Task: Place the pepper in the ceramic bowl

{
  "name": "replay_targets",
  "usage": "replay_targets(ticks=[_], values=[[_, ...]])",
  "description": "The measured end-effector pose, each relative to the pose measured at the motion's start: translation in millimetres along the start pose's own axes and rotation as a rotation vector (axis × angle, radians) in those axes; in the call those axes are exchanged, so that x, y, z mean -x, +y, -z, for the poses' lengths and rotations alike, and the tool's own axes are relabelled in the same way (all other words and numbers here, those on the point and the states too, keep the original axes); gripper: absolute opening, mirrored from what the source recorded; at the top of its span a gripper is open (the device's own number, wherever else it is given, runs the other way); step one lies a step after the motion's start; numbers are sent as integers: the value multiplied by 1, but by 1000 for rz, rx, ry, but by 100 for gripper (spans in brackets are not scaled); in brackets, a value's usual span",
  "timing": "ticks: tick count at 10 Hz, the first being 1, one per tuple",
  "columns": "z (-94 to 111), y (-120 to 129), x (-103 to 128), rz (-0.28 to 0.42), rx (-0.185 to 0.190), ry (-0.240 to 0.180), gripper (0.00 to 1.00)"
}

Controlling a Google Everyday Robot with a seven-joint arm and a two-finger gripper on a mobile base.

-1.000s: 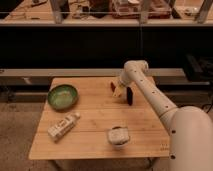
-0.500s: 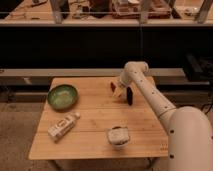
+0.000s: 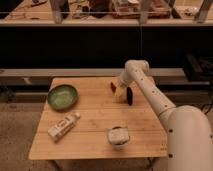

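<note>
1. Gripper (image 3: pixel 120 92) sits low over the surface (image 3: pixel 95 147), near its far edge, jaws open.
2. Pepper (image 3: pixel 112 86) lies just beside it, well apart from ceramic bowl (image 3: pixel 62 97).

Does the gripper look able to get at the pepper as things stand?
Probably yes: the gripper is open right beside the pepper, with nothing between them.
</note>
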Motion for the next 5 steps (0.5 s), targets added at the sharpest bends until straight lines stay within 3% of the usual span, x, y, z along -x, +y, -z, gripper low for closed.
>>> replay_targets(ticks=[5], values=[[-12,-5,-6,28,-22,-36,80]])
